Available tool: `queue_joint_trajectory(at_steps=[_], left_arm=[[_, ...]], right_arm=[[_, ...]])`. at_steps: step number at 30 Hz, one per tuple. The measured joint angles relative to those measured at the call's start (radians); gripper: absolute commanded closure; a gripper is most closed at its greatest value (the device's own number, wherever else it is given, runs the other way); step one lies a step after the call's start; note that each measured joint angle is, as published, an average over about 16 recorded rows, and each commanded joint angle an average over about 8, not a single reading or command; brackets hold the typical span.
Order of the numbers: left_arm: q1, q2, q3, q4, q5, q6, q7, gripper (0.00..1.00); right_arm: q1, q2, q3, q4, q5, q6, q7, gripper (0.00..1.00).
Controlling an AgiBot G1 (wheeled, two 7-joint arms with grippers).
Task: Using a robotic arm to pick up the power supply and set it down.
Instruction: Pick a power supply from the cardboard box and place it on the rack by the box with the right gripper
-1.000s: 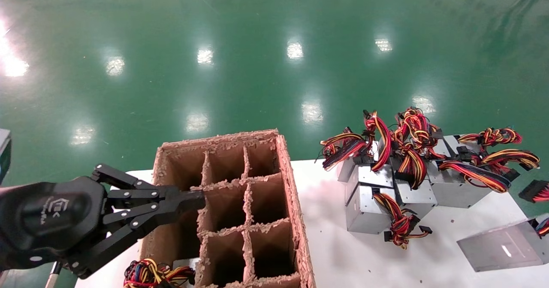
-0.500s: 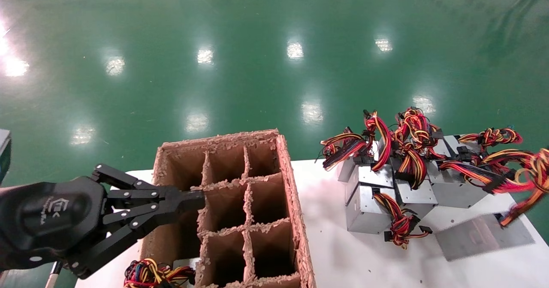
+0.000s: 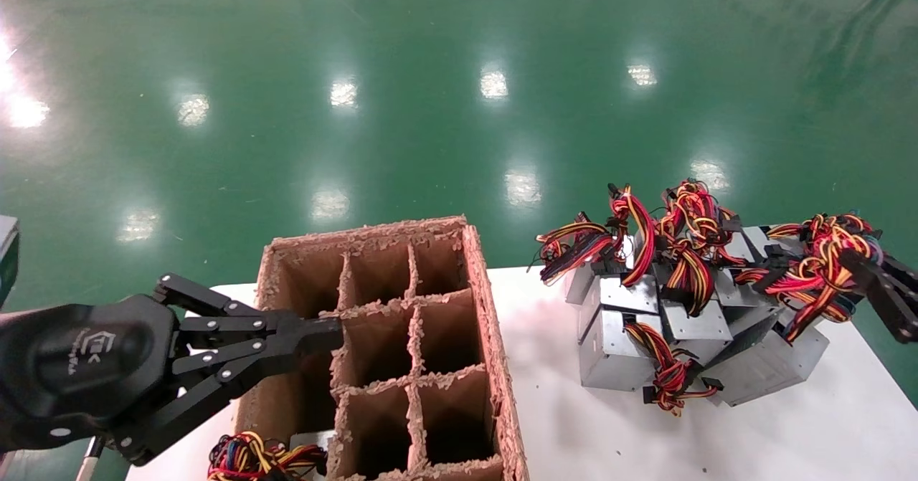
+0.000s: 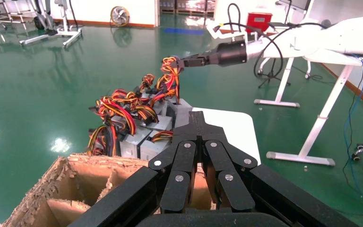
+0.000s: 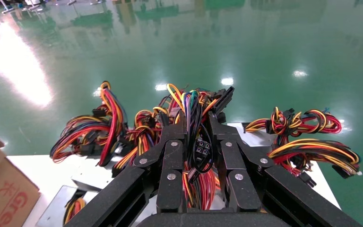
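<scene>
1. Head view: right end effector (image 3: 864, 269) sits at right edge of frame, clamped on the wire bundle (image 3: 817, 277) of a power supply (image 3: 764, 363). Grip is on the cable, not the metal case.
2. Right wrist view confirms it: fingers (image 5: 172, 156) closed with coloured wires and a black plug pinched between them.
3. Power supply lies lower right of frame on the white table (image 3: 789, 438), tilted, leaning against the pile of other units (image 3: 645, 323). Whether any edge is off the table I cannot tell.
4. Long axis runs roughly lower left to upper right in head view; cable end points up-right toward the end effector, broad grey face turned toward the camera.
5. Judgement for the set-down: lower slowly so the case settles flat before letting go; hung from cable it may swing or twist. Keep it from snagging neighbouring wires.
6. Left end effector (image 3: 315, 334) parked lower left, fingers together, tips at the edge of the divided cardboard box (image 3: 488, 309).
</scene>
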Motion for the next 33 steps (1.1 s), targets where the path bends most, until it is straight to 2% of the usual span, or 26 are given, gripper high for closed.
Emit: queue_joint_trajectory(at_steps=[25,26,27,33], left_arm=[[0.0,0.0,0.0,0.0,0.0,0.0,0.0,1.0],[0.0,0.0,0.0,0.0,0.0,0.0,0.0,1.0],[0.0,0.0,0.0,0.0,0.0,0.0,0.0,1.0],[0.0,0.0,0.0,0.0,0.0,0.0,0.0,1.0]], right_arm=[[0.247,-0.078,-0.181,-0.111,-0.079,0.025,0.0,1.0],[0.258,-0.079,-0.191,-0.119,-0.084,0.022,0.002,0.97],[0.269,-0.078,-0.2,-0.126,-0.09,0.02,0.004,0.89],[0.321,-0.066,-0.247,-0.158,-0.116,0.002,0.023,0.14]])
